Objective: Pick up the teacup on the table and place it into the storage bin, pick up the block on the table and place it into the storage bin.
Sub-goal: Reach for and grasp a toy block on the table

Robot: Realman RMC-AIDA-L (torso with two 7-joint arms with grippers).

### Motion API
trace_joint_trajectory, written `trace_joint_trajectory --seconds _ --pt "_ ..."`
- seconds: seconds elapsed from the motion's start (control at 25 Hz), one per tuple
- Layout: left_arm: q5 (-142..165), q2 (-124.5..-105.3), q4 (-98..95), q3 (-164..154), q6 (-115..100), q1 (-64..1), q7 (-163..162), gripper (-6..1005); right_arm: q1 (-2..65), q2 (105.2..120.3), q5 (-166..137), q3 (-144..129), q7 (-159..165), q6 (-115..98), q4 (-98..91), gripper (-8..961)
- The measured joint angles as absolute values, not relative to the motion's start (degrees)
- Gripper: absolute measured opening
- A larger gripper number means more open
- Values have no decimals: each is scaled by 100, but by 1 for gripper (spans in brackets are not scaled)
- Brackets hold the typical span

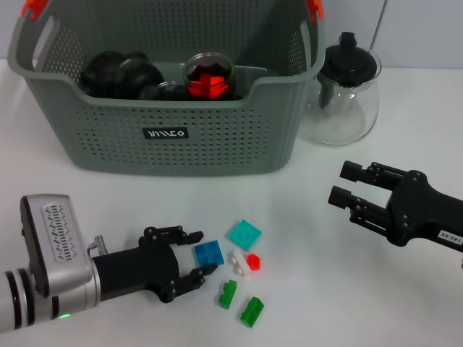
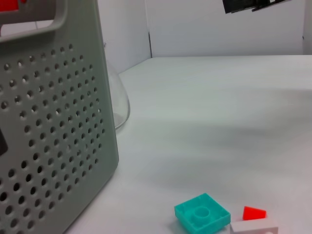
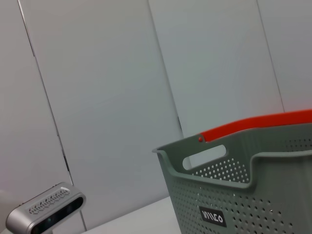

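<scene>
Looking over the white tabletop [image 1: 87, 188], we see the large grey perforated plastic storage bin [image 1: 170, 141] at the back, a glass teacup [image 1: 210, 74] already inside. Our right pincer [image 1: 346, 194] hovers open, well apart. Our left pincer [image 1: 205, 252] has closed on the small blue plastic block [image 1: 210, 252]; closing off-centre could have nudged it into its neighbours.

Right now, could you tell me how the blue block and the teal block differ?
The blue block is held between the fingers of the left gripper; the teal block lies free, clear of it. The blue one is darker, the teal one paler and slightly larger. The teal one sits nearer the storage bin. Both are flat, square and on the table.
</scene>
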State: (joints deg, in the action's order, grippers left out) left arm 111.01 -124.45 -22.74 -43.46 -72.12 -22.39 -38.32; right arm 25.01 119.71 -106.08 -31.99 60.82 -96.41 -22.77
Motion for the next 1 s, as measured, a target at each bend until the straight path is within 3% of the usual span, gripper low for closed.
trace_joint_trajectory --seconds 1.0 --pt "11110 -12454 -2135 -4355 -7059 -2301 -3878 435 2502 11971 -10608 -3199 6082 -9641 -2276 557"
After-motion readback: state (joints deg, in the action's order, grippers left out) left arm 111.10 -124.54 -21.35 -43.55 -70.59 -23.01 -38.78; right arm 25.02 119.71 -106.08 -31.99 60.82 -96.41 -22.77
